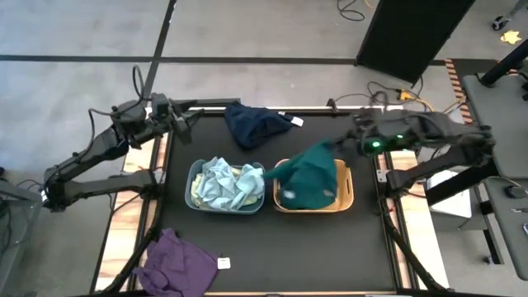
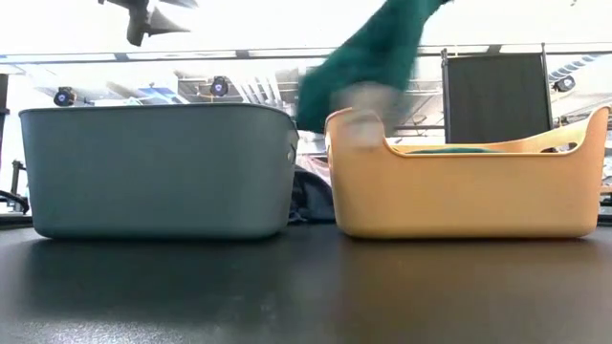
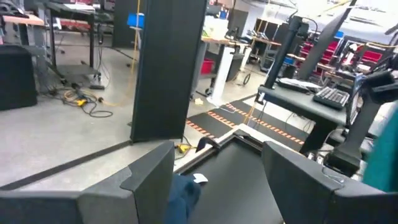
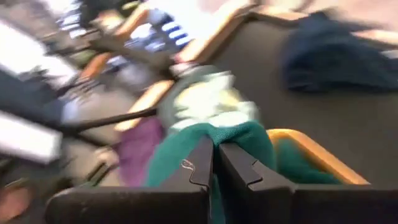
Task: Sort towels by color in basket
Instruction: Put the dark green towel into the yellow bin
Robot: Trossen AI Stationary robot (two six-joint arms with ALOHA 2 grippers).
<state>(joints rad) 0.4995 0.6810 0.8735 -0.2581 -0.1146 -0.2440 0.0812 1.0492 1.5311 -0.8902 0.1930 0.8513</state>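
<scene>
My right gripper (image 1: 340, 146) is shut on a dark teal towel (image 1: 312, 175) above the yellow basket (image 1: 347, 191). The towel also shows in the low view (image 2: 368, 57) and in the right wrist view (image 4: 249, 138). The grey-blue basket (image 1: 192, 183) holds light blue (image 1: 221, 181) and pale green towels. A navy towel (image 1: 254, 124) lies crumpled at the table's far side, and a purple towel (image 1: 177, 262) lies at the near left. My left gripper (image 3: 217, 180) is open and empty above the table's far left, near the navy towel (image 3: 184, 198). My right gripper pinches a bunched part of the teal towel's upper end (image 4: 231, 135) between its two shut fingers. It comes from the table's right. The towel hangs slack below the fingers. Its lower part lies in the yellow basket, and one corner (image 1: 271, 174) reaches toward the grey-blue basket.
The two baskets stand side by side at the table's middle, grey-blue (image 2: 158, 172) on the left and yellow (image 2: 469, 196) on the right. Bare black table lies in front of them and at the near right. A dark panel (image 3: 168, 62) stands beyond the far edge.
</scene>
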